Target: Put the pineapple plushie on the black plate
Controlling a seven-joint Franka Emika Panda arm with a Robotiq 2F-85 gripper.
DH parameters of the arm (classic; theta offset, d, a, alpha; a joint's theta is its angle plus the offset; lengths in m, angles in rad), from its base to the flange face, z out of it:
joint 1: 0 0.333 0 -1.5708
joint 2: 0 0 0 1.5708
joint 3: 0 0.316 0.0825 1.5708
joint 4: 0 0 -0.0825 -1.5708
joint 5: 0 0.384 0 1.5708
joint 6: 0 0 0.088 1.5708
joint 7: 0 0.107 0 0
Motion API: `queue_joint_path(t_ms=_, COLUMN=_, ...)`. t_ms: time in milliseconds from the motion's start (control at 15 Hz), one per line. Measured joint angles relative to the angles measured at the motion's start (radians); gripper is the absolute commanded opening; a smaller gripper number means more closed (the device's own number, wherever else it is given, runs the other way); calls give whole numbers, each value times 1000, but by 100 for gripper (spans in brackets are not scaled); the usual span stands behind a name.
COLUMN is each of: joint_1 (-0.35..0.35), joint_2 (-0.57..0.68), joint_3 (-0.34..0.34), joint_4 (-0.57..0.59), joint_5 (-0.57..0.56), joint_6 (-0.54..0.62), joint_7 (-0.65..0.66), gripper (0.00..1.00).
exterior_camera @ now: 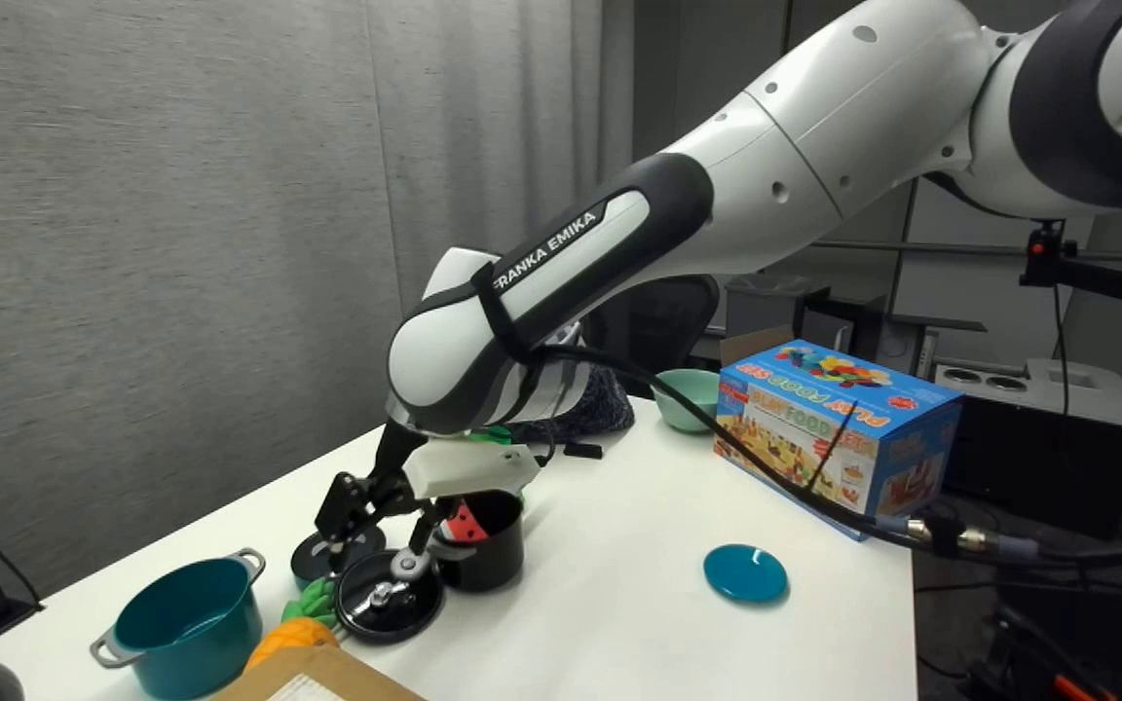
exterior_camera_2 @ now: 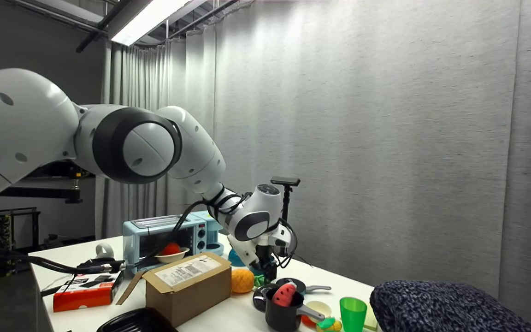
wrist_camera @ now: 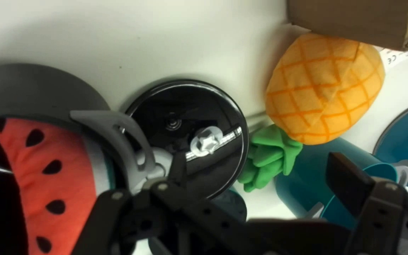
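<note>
The gripper (wrist_camera: 259, 164) hangs over the table (exterior_camera: 639, 623) with its jaws spread wide and holds nothing; seen from the wrist, the leaves of the pineapple (wrist_camera: 326, 88) show in the gap. The pineapple lies on its side on the tabletop, off the plate (wrist_camera: 179, 136), its leaves just beside the rim; whether they touch cannot be told. Room there is tight: the carton (exterior_camera: 342, 672) stands right by the pineapple's body, the teal pot (exterior_camera: 196, 623) stands between the pineapple and the table edge along the curtain (exterior_camera: 181, 243), and the black pot (exterior_camera_2: 281, 316), with a watermelon (wrist_camera: 69, 184) in its mouth, crowds the plate's other side. Wider room lies away from the curtain: in an exterior view, white tabletop stretches from the black pot past a blue disc (exterior_camera: 745, 572) to the opposite edge, where the play box (exterior_camera: 839, 419) stands. In that view the carton, itself cut off by the frame, hides part of the pineapple. In the wrist view a black pan (wrist_camera: 232, 203) shows only in part past the plate's rim, the gripper covering more of it. In an exterior view a dark tray (exterior_camera_2: 136, 320) and a fuzzy lump (exterior_camera_2: 436, 309) run out of frame at the bottom. The arm (exterior_camera: 766, 185) reads FRANKA EMIKA and the play box PLAY FOOD SET; a white tag (wrist_camera: 397, 60) by the pineapple bears a CE mark, and the carton's label (exterior_camera_2: 189, 271) is too small to read.
</note>
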Motion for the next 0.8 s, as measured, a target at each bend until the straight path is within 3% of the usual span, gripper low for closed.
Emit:
queue_joint_path(t_ms=333, joint_1=-126, joint_2=32, joint_3=163, joint_4=3, joint_5=148, joint_6=-12, joint_7=-185, gripper=100)
queue_joint_path(t_ms=800, joint_1=-152, joint_2=40, joint_3=175, joint_4=3, joint_5=162, joint_6=-64, joint_7=-226, gripper=100)
